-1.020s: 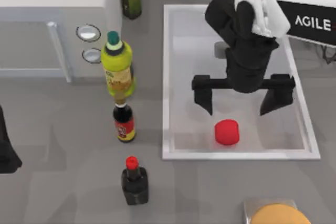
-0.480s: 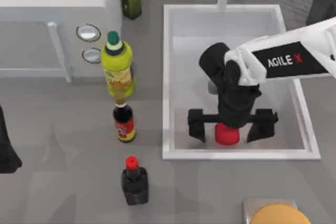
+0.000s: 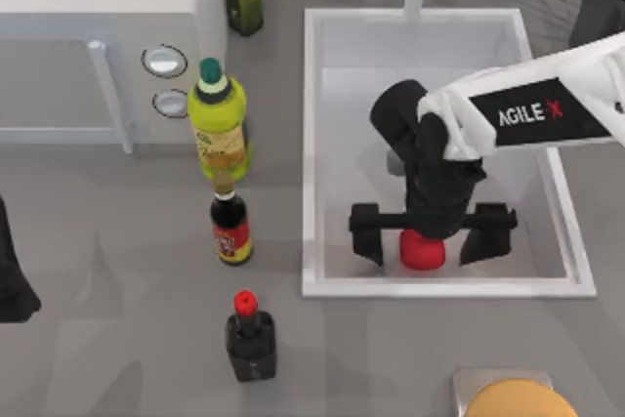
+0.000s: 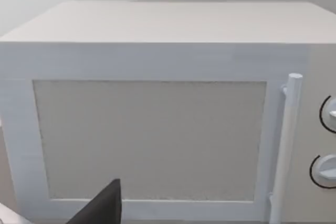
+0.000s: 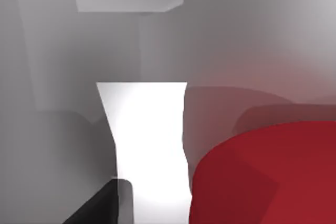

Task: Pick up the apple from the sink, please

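The apple (image 3: 422, 253) lies on the floor of the sink (image 3: 311, 153), near its front rim. The right end effector (image 3: 431, 238) straddles the apple, fingers spread wide, not touching. The left end effector (image 3: 12, 285) is parked far left of the sink, facing the microwave (image 4: 157, 124); its state cannot be told.

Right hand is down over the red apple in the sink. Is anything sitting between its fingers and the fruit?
Nothing visible does. The right hand straddles the small bright-red rounded apple near the front wall of the large white rectangular sink, one open finger on each side with bare basin floor between. The left arm is parked at the table's left edge.
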